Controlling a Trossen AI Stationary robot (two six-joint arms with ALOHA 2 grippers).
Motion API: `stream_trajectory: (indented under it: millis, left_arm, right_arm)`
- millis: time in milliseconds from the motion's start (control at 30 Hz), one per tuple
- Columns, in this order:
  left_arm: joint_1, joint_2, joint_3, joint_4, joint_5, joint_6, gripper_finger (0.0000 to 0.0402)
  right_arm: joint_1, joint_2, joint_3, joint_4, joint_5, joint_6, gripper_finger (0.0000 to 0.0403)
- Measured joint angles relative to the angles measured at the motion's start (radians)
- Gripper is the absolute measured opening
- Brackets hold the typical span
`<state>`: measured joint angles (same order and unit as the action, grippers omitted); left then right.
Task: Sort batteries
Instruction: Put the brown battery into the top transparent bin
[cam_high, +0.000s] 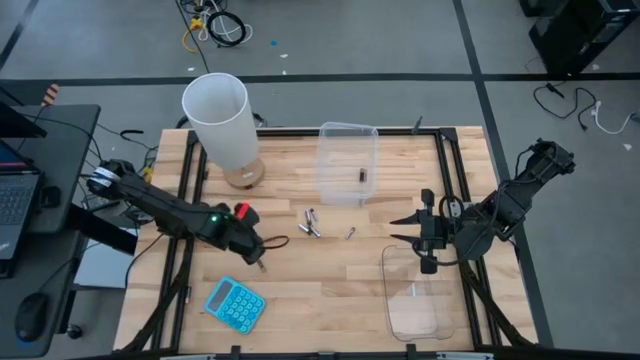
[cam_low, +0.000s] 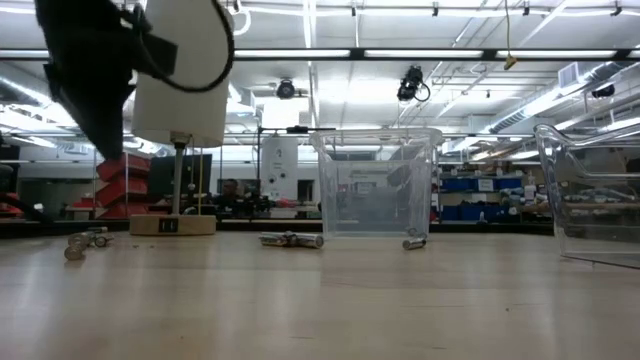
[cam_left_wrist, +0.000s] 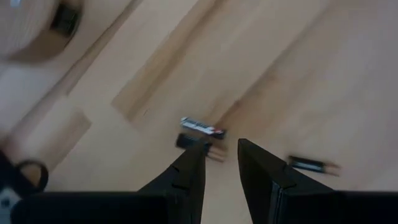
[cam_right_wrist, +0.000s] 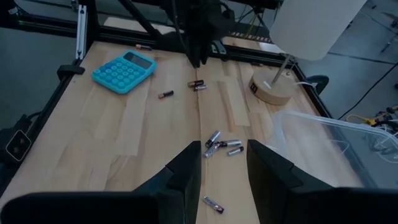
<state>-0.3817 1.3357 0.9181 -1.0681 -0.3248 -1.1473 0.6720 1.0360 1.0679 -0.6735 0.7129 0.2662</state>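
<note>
Several small batteries lie on their sides on the wooden table. A cluster (cam_high: 310, 222) (cam_right_wrist: 221, 146) sits mid-table, with a single one (cam_high: 350, 233) (cam_right_wrist: 212, 203) beside it. One dark cell (cam_high: 362, 175) lies inside the far clear tub (cam_high: 347, 160). Three more (cam_left_wrist: 202, 126) (cam_left_wrist: 193, 142) (cam_left_wrist: 311, 163) lie by my left gripper (cam_left_wrist: 221, 152) (cam_high: 257, 252). It is open and points down just over two of them, touching neither. My right gripper (cam_right_wrist: 222, 155) (cam_high: 422, 235) is open, at the table's right, facing the cluster.
A blue calculator (cam_high: 235, 303) (cam_right_wrist: 123, 70) lies near the front left edge. A white-shaded lamp (cam_high: 220, 125) (cam_low: 180, 70) stands at far left on a round wooden base. A second clear tub (cam_high: 415, 295) (cam_low: 595, 200) stands at front right, below my right gripper.
</note>
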Motion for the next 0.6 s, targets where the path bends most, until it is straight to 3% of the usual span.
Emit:
stream_trajectory:
  millis: [267,600]
  left_arm:
    - [0.000,0.000,-0.111,0.051,-0.007,-0.246,0.0096]
    - [0.001,0.000,-0.181,0.183,-0.021,-0.328,0.0097]
  right_arm:
    - [-0.001,0.000,0.000,0.000,-0.002,0.000,0.0115]
    - [-0.001,0.000,0.000,0.005,-0.002,-0.005,0.0115]
